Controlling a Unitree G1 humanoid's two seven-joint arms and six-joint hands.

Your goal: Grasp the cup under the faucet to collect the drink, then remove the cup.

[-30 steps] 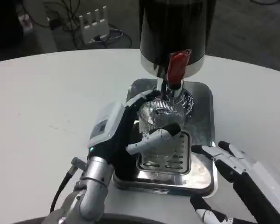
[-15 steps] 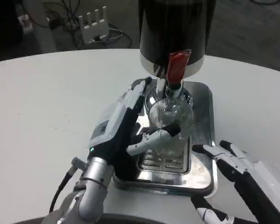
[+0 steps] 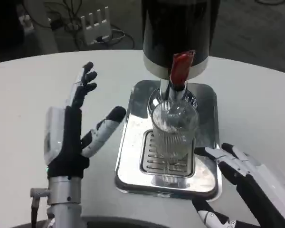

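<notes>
A clear ribbed cup [image 3: 173,130] stands upright on the drip grate of the steel tray [image 3: 133,166], directly under the faucet with its red lever [image 3: 181,68] on the black dispenser [image 3: 178,28]. My left hand [image 3: 73,126] is raised over the table to the left of the tray, fingers spread, holding nothing and apart from the cup. My right hand [image 3: 247,183] lies at the lower right beside the tray's corner, fingers apart, touching nothing.
The round white table [image 3: 33,95] stretches wide to the left and right of the tray. A white router and cables lie on the floor beyond the far edge.
My left hand has let go of the cup and drawn back to the left, fingers opening. The cup now stands alone under the faucet. The right hand has barely moved.
</notes>
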